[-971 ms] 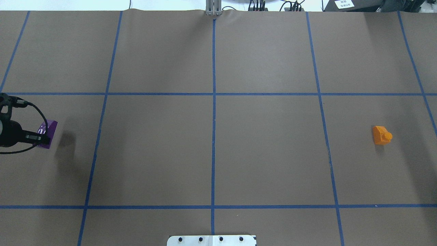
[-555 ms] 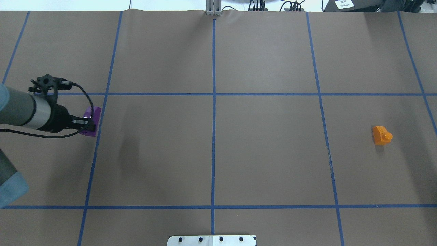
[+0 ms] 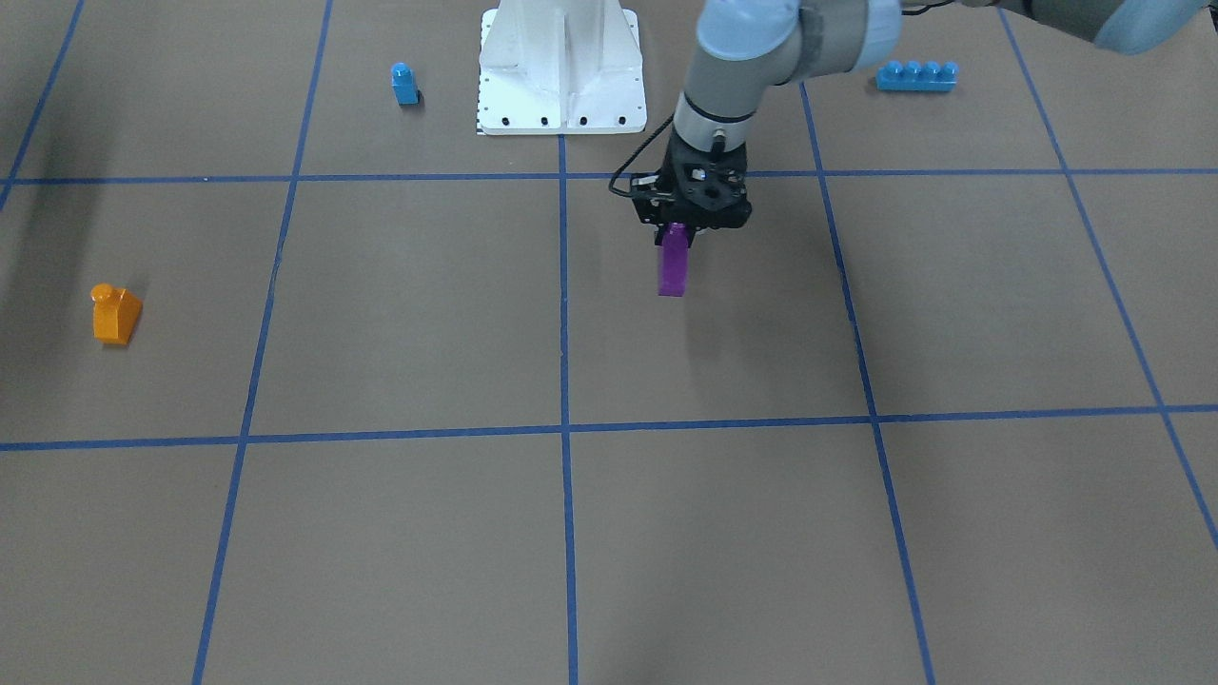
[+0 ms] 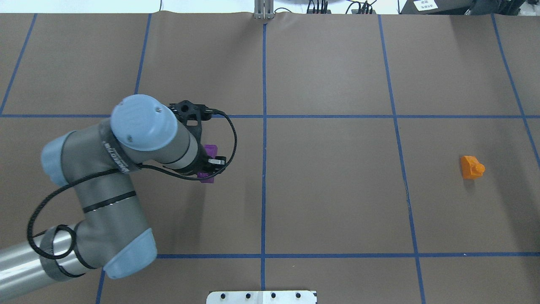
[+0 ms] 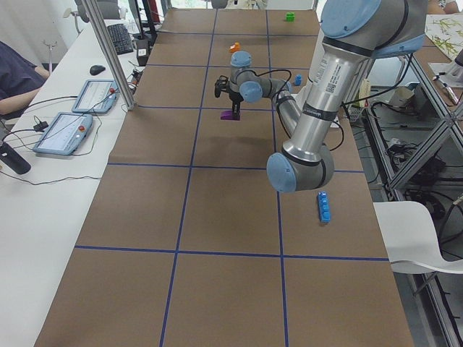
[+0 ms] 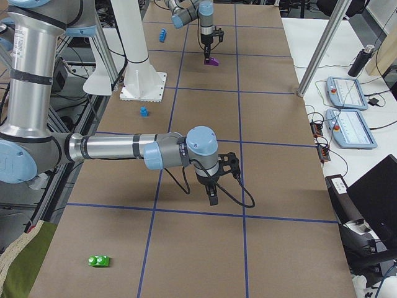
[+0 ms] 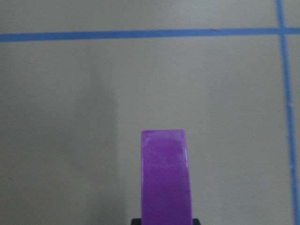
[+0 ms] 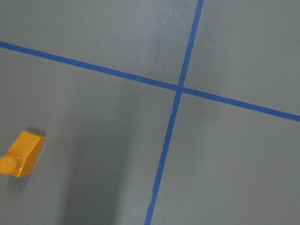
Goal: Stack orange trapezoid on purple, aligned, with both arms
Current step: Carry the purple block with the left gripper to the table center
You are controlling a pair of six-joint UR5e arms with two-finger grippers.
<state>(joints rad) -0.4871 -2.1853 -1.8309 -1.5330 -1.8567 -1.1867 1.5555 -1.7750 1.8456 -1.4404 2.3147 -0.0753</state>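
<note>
My left gripper [image 4: 209,163] is shut on the purple block [image 4: 210,150], held left of the table's centre line. In the front view the purple block [image 3: 674,263] hangs below the left gripper [image 3: 677,231], low over the paper. The left wrist view shows the purple block [image 7: 166,178] between the jaws. The orange trapezoid [image 4: 471,167] lies alone at the far right; it also shows in the front view [image 3: 114,312] and the right wrist view [image 8: 21,153]. My right gripper [image 6: 213,197] shows only in the right side view, so I cannot tell whether it is open or shut.
A small blue single-stud block [image 3: 404,83] and a long blue brick [image 3: 915,74] lie beside the white pedestal [image 3: 561,67]. A green block [image 6: 99,261] lies near the table's right end. Blue tape lines cross the brown paper.
My left arm has swung in from the table's left edge towards the centre, carrying the purple block. The orange trapezoid has not moved.
</note>
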